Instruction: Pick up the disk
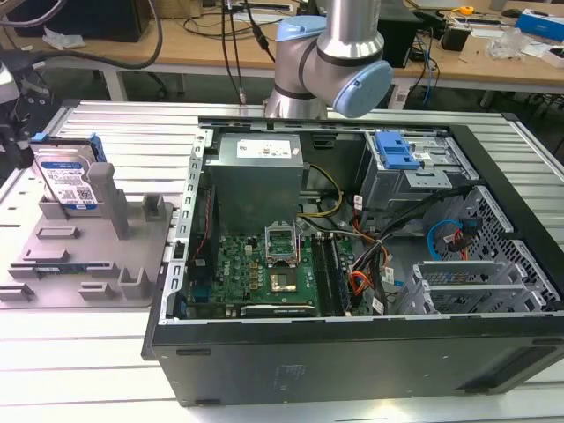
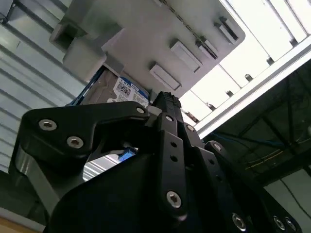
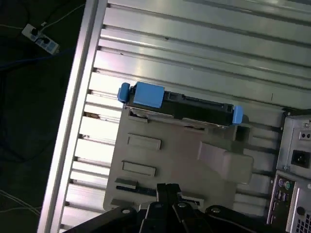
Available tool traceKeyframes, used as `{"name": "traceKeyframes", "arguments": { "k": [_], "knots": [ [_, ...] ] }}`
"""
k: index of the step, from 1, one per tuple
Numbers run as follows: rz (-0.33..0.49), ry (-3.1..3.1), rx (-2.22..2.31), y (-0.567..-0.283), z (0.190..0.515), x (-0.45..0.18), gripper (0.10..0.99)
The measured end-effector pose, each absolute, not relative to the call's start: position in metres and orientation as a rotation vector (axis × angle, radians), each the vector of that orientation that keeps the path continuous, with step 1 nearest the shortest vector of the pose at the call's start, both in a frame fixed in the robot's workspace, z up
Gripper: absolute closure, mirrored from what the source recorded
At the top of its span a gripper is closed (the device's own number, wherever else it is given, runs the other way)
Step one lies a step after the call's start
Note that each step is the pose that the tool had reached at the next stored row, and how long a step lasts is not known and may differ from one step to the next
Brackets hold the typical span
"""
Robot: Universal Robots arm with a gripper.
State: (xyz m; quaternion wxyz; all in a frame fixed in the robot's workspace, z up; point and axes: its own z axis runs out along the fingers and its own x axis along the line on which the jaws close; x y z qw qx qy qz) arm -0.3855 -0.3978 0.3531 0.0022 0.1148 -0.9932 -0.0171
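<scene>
The disk (image 1: 69, 181) stands on edge in the grey tray (image 1: 88, 264) at the exterior view's left, its white-and-blue label facing outward and blue rails along its sides. In the first wrist view I look down on the disk's top edge (image 3: 184, 107) with blue rail ends at both sides, at the far rim of the tray (image 3: 175, 150). My gripper (image 3: 167, 187) hovers over the tray's opposite side, apart from the disk, its fingers pressed together and holding nothing. In the second wrist view the gripper (image 2: 165, 99) points toward the disk's label (image 2: 127, 92).
An open black computer case (image 1: 352, 247) lies on the slatted metal table (image 1: 115, 123), with a blue caddy (image 1: 397, 150) in its drive cage. Upright posts (image 1: 106, 189) rise from the tray beside the disk. The case's rear panel (image 3: 296, 165) is close to the tray.
</scene>
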Motion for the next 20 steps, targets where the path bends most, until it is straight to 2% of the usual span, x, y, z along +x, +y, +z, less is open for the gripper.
{"name": "traceKeyframes", "arguments": {
  "k": [20],
  "knots": [
    [-0.05,-2.925,1.11,-0.3978,0.3509,-0.3855,0.973]
  ]
}}
